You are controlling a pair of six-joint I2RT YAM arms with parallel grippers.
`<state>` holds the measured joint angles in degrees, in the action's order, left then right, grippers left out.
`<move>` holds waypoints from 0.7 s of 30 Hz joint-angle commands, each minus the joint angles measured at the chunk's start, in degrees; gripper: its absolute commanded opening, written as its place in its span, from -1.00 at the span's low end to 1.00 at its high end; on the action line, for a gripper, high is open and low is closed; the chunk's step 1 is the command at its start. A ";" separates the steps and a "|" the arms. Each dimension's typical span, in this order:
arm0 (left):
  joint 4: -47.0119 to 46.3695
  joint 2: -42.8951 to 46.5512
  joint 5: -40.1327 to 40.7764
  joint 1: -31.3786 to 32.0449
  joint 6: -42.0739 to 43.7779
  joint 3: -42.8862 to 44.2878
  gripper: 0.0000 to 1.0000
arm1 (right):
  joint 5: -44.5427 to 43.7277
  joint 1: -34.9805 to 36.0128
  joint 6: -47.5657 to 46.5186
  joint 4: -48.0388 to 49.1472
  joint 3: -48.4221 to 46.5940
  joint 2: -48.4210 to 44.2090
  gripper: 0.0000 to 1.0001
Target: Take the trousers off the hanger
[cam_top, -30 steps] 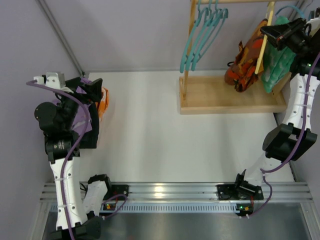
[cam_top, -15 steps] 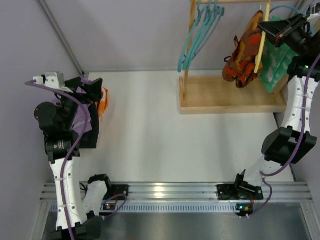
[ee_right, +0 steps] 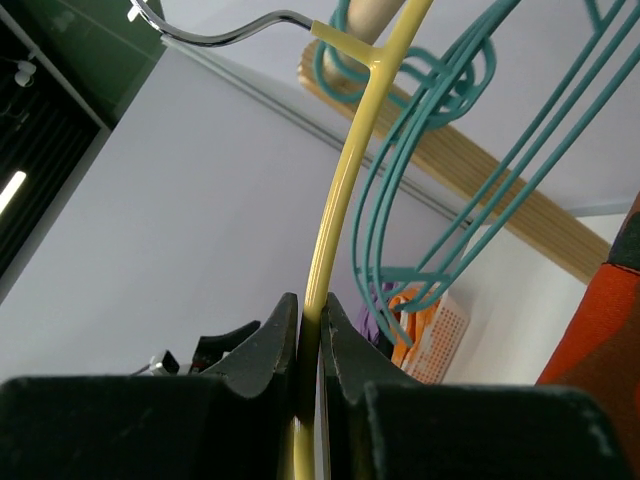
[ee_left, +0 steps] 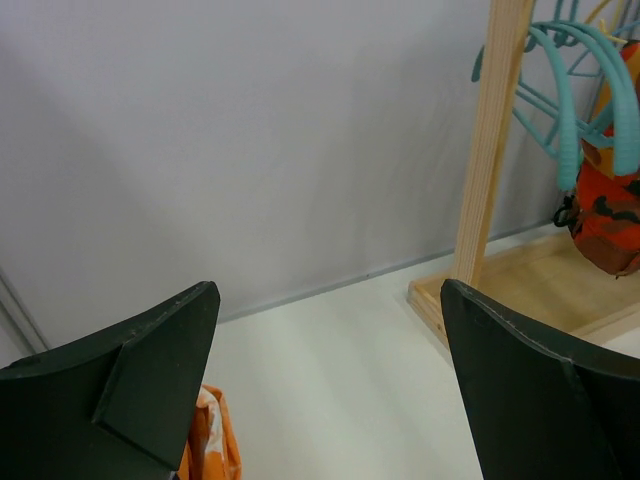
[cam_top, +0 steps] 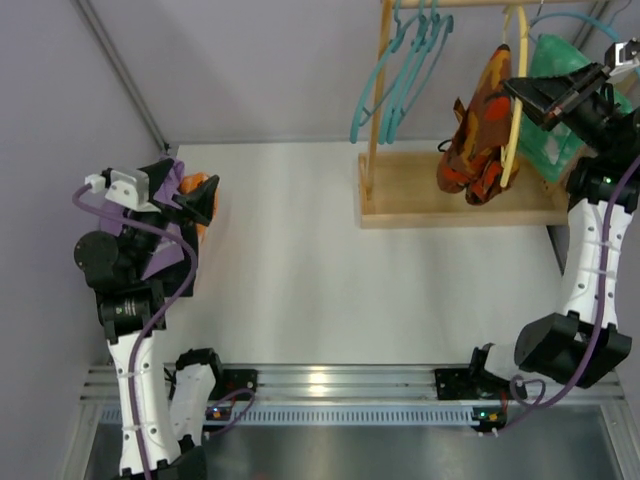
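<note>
**A:** From above, why is the right gripper (cam_top: 522, 92) up at the wooden rack (cam_top: 450, 200)?

**B:** It is clamped on the yellow hanger (cam_top: 521, 50) that carries the patterned trousers (cam_top: 475, 130). I think that grip is meant to steer the hanger off the rail. The green trousers (cam_top: 560, 60) hang just behind it. The purple trousers (cam_top: 168, 252) lie by the left arm, on no hanger.

**A:** And the left wrist view?

**B:** The left gripper (ee_left: 328, 290) has its jaws spread wide and holds nothing. It looks across bare table to the rack, with an orange cloth (ee_left: 210, 440) just below it. It seems to be waiting for cloth.

**A:** The right wrist view?

**B:** Both fingers press the yellow wire between them, below its metal hook. The teal hangers (ee_right: 450, 150) are empty alongside.

**A:** What differs from a second ago?

**B:** The yellow hanger has swung left and stands more upright. The patterned trousers now hang clear of the green pair. The left arm has turned slightly, its jaws as wide as before.
</note>
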<state>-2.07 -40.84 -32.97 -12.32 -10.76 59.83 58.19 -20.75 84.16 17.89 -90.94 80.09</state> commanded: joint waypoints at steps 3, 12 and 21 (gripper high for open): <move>-11.11 3.92 -11.22 0.62 4.43 -5.69 0.97 | -0.28 0.54 1.00 15.42 5.48 -11.87 -1.00; -10.94 2.35 -4.92 22.90 25.13 -8.94 0.89 | 0.78 0.54 1.53 10.59 14.29 -21.99 -1.00; -11.81 -15.40 17.55 57.96 39.57 -1.22 0.74 | 0.69 0.45 -3.30 -2.14 15.88 -28.41 -1.00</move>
<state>-10.44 -52.25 -25.80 35.55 20.12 55.46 62.67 -20.73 85.93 12.14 -73.41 56.29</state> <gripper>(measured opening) 0.879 0.078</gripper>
